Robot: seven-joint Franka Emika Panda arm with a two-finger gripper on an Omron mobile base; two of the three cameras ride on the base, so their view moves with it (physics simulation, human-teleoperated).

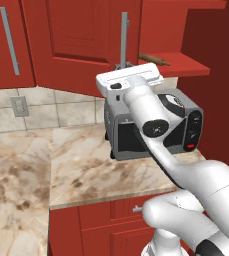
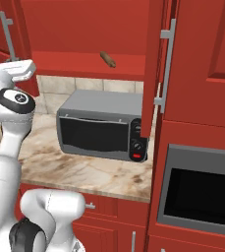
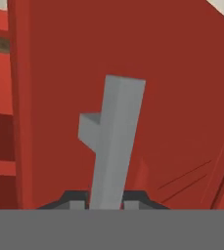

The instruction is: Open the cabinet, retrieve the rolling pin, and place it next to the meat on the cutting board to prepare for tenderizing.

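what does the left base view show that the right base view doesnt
Left base view alone: a wall outlet. Right base view alone: the built-in oven and the open right door seen edge-on. Shared: the end effector at the silver handle of the swung-open left cabinet door, the rolling pin on the cabinet shelf, the microwave and the marble counter.

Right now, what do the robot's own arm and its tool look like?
The arm is glossy white, made of rounded tubular links with dark round joint caps and a black collar low down. The hand is a flat white block with a dark button. The tool ends in two small dark grey fingertips.
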